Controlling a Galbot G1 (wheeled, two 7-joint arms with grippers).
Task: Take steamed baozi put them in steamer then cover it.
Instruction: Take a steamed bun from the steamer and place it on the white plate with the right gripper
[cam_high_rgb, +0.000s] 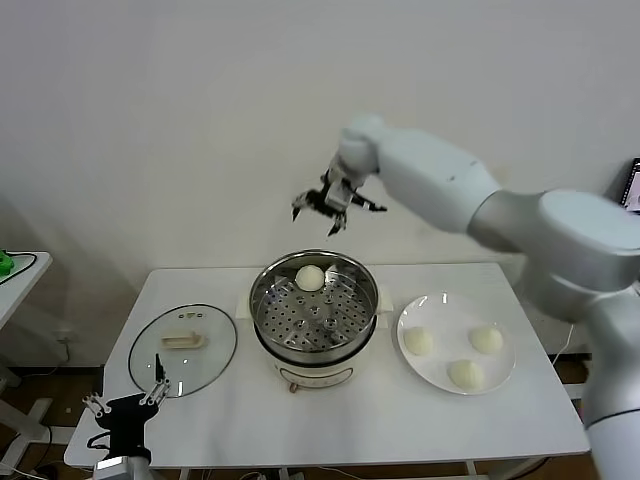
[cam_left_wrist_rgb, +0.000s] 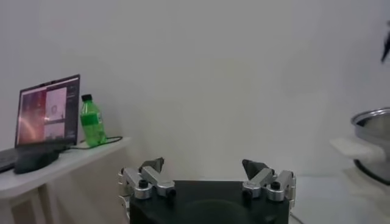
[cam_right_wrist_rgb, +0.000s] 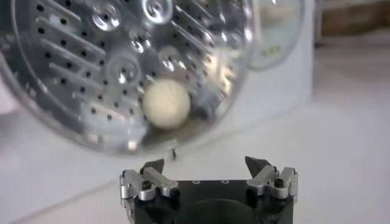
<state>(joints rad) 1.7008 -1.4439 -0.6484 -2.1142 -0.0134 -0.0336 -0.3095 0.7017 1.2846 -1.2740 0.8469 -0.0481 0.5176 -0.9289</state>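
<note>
I see the steamer (cam_high_rgb: 315, 318) standing upright at the middle of the white desk (cam_high_rgb: 400, 420), its round mouth facing straight up, shiny steel on a cream-white base. One steamed baozi (cam_high_rgb: 310, 278), smooth, round and pale cream, lies on the perforated tray at the far side of the pot. Three more baozi (cam_high_rgb: 418, 342) sit apart from each other on a flat white plate (cam_high_rgb: 505, 378) just to the right of the steamer. The cover (cam_high_rgb: 183, 349) lies flat on the desk to the left, glass with a metal rim, its cream bar handle running roughly left to right. My right gripper (cam_high_rgb: 335, 207) hangs above the steamer's far rim, jaws apart and holding nothing. My left gripper (cam_high_rgb: 125, 404) waits low at the desk's near left corner, jaws apart too. Behind is a plain white wall.
</note>
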